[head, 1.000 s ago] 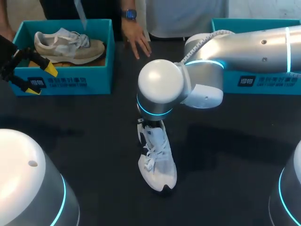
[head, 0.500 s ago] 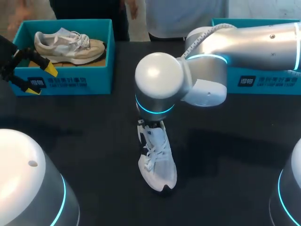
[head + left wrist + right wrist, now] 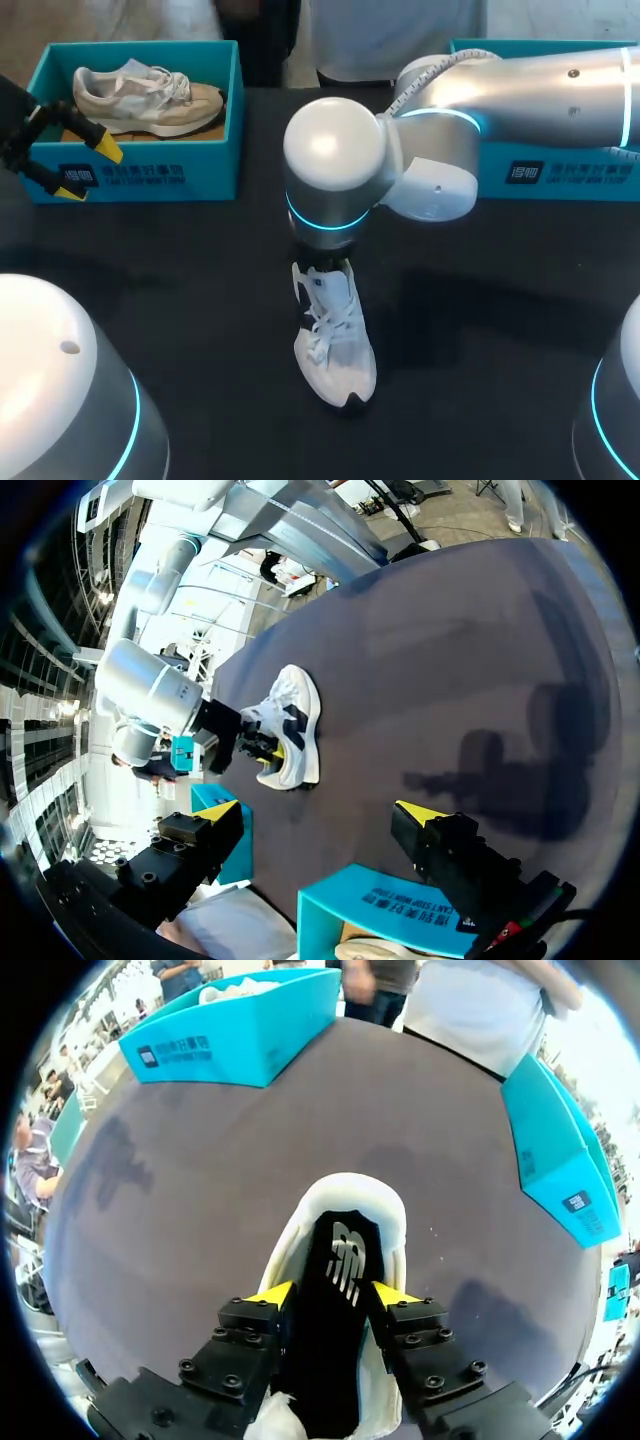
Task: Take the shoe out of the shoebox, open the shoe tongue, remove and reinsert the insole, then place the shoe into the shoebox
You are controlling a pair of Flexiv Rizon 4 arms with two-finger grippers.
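A white laced shoe [image 3: 338, 345] stands on the dark table, toe toward the front. In the right wrist view, the shoe [image 3: 345, 1188] has a black insole [image 3: 340, 1260] lying in its opening. My right gripper [image 3: 332, 1296] is over the heel end, fingers apart on either side of the insole, open. In the head view my right arm's wrist [image 3: 330, 170] hides that gripper. My left gripper [image 3: 90, 171] hangs wide open at the far left, in front of a teal shoebox [image 3: 150, 172], with nothing between its fingers [image 3: 415, 813].
The left teal shoebox holds a beige shoe [image 3: 150, 95]. A second teal shoebox [image 3: 550, 170] stands at the back right, its inside hidden behind my right arm. Bare dark tabletop [image 3: 480, 330] surrounds the white shoe.
My right gripper's fingers have parted over the shoe's heel. A person's hand at the table's back edge has drawn away. My left arm has not moved.
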